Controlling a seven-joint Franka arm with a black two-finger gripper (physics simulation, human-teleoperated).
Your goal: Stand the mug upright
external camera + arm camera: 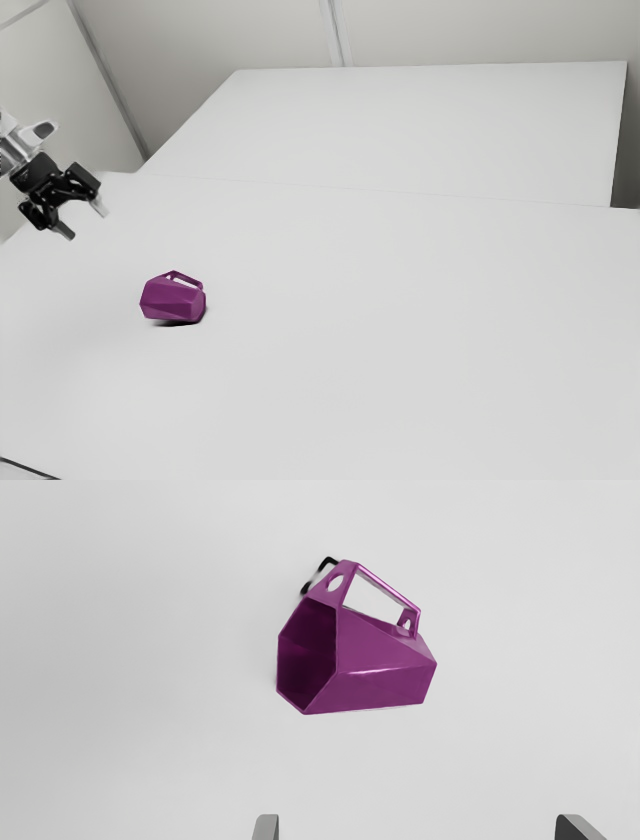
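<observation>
My gripper (84, 222) hangs above the table at the exterior view's left, its two fingers wide apart with nothing between them. The purple faceted mug (174, 299) lies on its side on the table, lower in that view and apart from the gripper. In the wrist view the mug (380, 665) shows its dark open mouth and its angular handle, out beyond the tips of the open gripper (417, 827).
The white table (400, 330) extends far toward the exterior view's right. Behind it stands another white surface (420, 130), with pale walls around. A dark thin line (30, 468) crosses the near left corner.
</observation>
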